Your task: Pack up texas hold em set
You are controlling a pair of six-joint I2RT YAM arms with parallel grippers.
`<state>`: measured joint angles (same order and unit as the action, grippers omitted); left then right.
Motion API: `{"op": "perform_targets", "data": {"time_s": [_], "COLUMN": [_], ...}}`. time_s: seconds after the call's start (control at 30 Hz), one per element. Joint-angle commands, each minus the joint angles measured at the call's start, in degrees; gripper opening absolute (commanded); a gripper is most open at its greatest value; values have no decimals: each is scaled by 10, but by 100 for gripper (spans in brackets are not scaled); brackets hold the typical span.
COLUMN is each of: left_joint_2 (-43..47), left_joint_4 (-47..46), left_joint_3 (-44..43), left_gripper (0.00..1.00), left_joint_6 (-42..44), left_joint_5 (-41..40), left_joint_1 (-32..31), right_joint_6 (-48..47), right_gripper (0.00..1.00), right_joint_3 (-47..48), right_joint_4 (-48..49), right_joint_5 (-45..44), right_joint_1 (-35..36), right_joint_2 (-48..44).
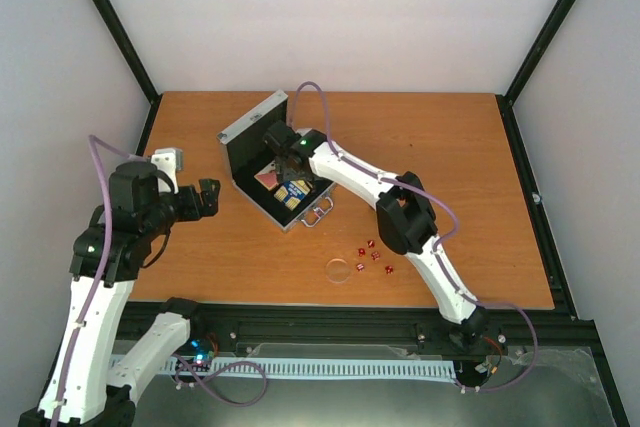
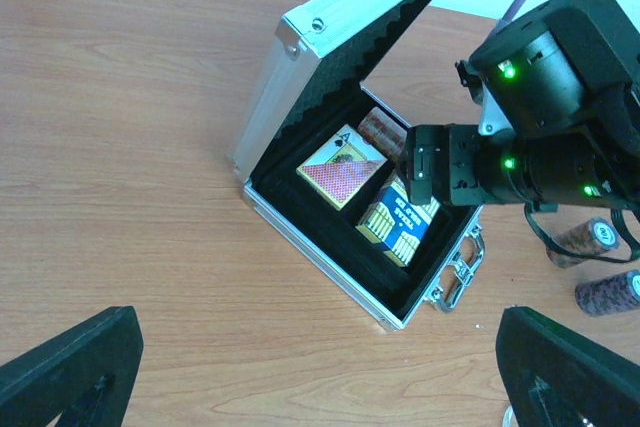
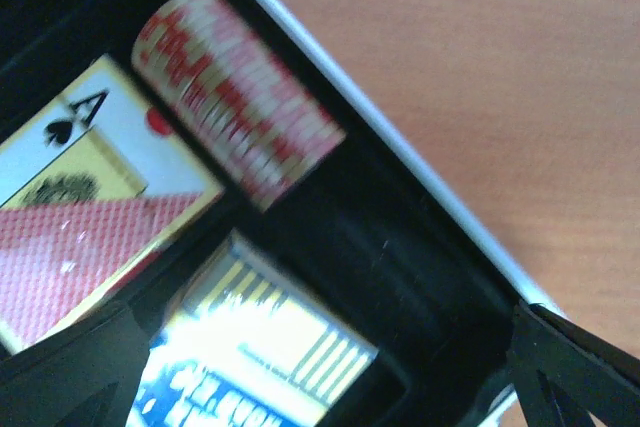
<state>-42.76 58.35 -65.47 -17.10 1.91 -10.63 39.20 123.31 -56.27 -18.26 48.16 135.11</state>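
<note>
Sitting askew on the table (image 1: 470, 147), left of centre, the silver case (image 2: 330, 267) is open: the lid stands on the far-left side and the handle (image 2: 458, 272) points near-right. Its hinge edge runs near-left to far-right. Two chip stacks lie to its right, and bare wood on the far side. Inside lie a red-white deck (image 2: 340, 169), a blue-yellow deck (image 2: 398, 225) and a chip stack (image 2: 380, 132). The right gripper (image 2: 428, 175) hangs over the blue-yellow deck, jaws spread wide. The left gripper (image 1: 205, 197), fingers apart, hovers well left. The dice (image 1: 372, 255) and clear disc (image 1: 339, 270) sit by the near edge.
</note>
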Motion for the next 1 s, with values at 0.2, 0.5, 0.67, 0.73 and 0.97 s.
{"op": "perform_targets", "data": {"time_s": [0.2,0.5,0.67,0.73,0.97], "left_joint_2": [-19,-31,-31,-29,-24], "left_joint_4": [-12,-19,-15,-14,-18], "left_joint_3": [4,8,9,11,20], "left_gripper": [100,100,100,100,100], "left_joint_6": [5,4,3,2,-8], "left_joint_5": [-1,-2,-1,-1,9], "left_joint_1": [1,1,1,1,1], "right_joint_6": [-125,-160,-164,-167,-178], "right_gripper": [100,100,100,100,100], "right_joint_3": [55,75,62,48,-61], "right_joint_4": [29,23,1,-3,24], "right_joint_5": [-34,13,3,-6,-51], "right_joint_1": [-17,-17,-17,-17,-17], "right_joint_2": [37,80,98,95,38]}}
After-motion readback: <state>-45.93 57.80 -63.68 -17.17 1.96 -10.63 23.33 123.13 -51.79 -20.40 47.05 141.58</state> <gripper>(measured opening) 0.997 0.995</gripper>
